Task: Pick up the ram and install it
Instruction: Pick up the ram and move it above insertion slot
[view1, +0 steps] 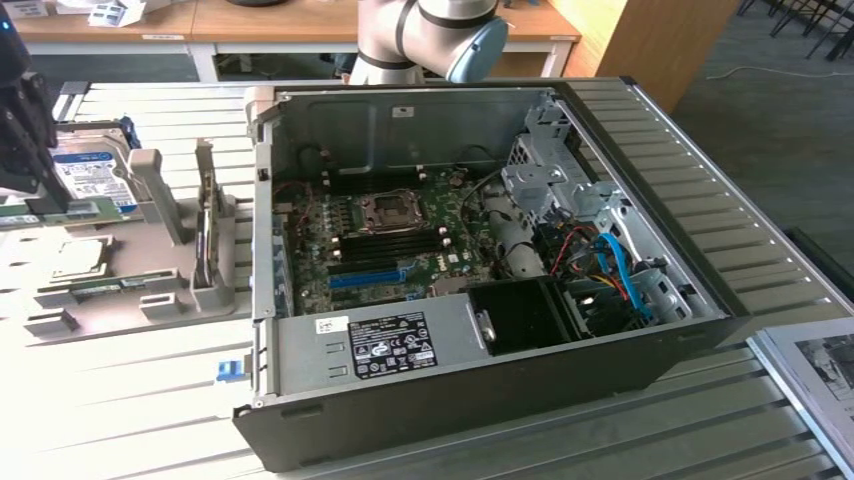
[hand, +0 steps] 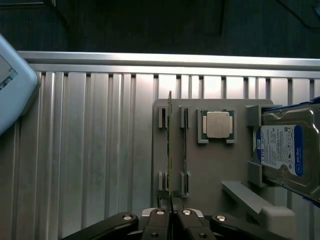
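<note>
Plainly, the jaws are clenched near the middle of the ram (hand: 170, 150). It stands on its thin edge over the grey holder (hand: 210, 170) at the exterior view's left, well apart from the open computer case (view1: 467, 400). The stick is raised well above its slot pairs, fully free. A second thin stick (hand: 184, 145) stands in the slots just beside it. The CPU (hand: 218, 124) and the hard drive (hand: 282, 155) share the holder.

Doing this lift well means a straight, vertical pull. With the grip near the middle, either end could sag or twist, so the board should stay upright, level and parallel to its neighbour. A slow pull without sideways drift keeps a stick from catching on the slot walls.
</note>
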